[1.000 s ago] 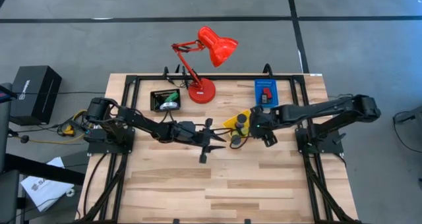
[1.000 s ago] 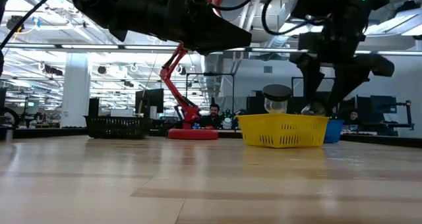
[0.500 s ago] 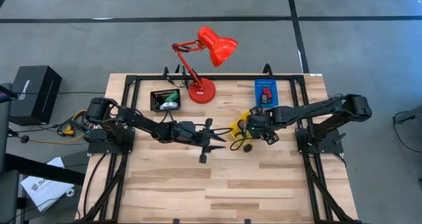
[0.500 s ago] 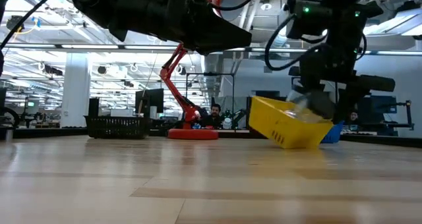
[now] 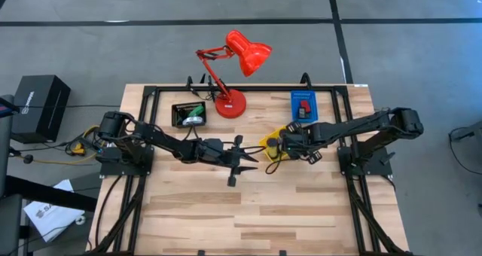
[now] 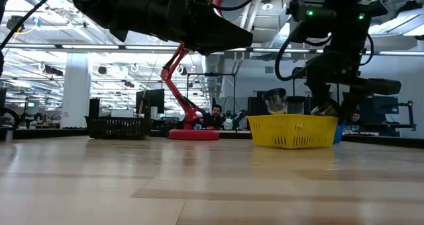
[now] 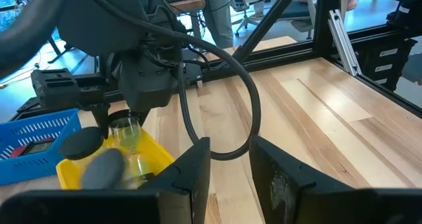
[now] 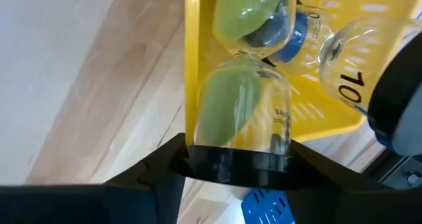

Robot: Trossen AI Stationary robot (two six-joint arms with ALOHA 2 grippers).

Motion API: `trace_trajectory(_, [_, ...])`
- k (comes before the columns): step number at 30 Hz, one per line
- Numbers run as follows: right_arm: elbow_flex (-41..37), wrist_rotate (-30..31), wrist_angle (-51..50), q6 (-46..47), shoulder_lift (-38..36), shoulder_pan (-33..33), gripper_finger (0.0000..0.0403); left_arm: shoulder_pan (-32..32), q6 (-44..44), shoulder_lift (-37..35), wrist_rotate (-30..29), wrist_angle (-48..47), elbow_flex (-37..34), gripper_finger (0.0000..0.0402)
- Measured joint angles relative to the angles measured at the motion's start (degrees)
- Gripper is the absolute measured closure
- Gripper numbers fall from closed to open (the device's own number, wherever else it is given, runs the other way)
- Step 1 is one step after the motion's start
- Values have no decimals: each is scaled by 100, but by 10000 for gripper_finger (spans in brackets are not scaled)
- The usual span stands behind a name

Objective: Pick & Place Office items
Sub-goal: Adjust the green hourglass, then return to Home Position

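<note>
A yellow tray (image 5: pixel 265 141) sits mid-table and holds glass sand timers. One timer with green sand (image 8: pixel 241 105) has my right gripper (image 8: pixel 239 158) shut on it; the gripper hangs over the tray (image 6: pixel 326 102). A second timer with a blue neck ring (image 8: pixel 310 33) lies beside it in the tray. Another one stands at the tray's left end (image 6: pixel 275 100). My left gripper (image 5: pixel 242 162) hovers left of the tray, open, with nothing between its fingers (image 7: pixel 231 165). My right gripper pinches the green-sand timer by its black end cap (image 8: pixel 237 159), one finger on each side of the cap. The fingers slant steeply down from the table's right side. The glass body reaches out past the fingertips, along the tray's yellow rim (image 8: pixel 192 66).
A red desk lamp (image 5: pixel 230 75) stands at the back middle. A black tray (image 5: pixel 190 114) is to its left and a blue tray (image 5: pixel 304 105) with small blocks to its right. A black frame rail (image 5: pixel 248 88) runs along the table's far edge.
My right gripper has sunk over the yellow tray and tipped further down. Half a second ago the tray was tipped, left side raised; it now lies flat again, a little further toward the table's right.
</note>
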Motion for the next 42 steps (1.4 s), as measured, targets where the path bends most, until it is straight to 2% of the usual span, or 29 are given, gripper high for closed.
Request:
trace_trajectory(4, [158, -2, -162, 25, 0, 32, 204, -2, 1, 0, 0, 0, 0, 302])
trace_trajectory(8, [560, -21, -327, 103, -2, 44, 162, -2, 30, 0, 0, 0, 0, 302])
trace_trajectory(11, [861, -193, -405, 201, -5, 33, 154, -1, 40, 0, 0, 0, 0, 302])
trace_trajectory(21, [1040, -501, -592, 493, -7, 37, 242, -1, 39, 0, 1, -1, 0, 302])
trace_trajectory(25, [1040, -524, -591, 834, -7, 38, 254, 0, 40, 0, 0, 0, 0, 302])
trace_trajectory(31, [1040, -871, -590, 866, -7, 39, 225, -2, 39, 0, 0, 0, 0, 302])
trace_trajectory(37, [1040, -861, -633, 868, 148, 8, 175, 0, 40, 0, 0, -2, 0, 302])
trace_trajectory(42, [1040, -741, -615, 906, 431, -55, 166, -3, 42, 0, 33, -27, 0, 302])
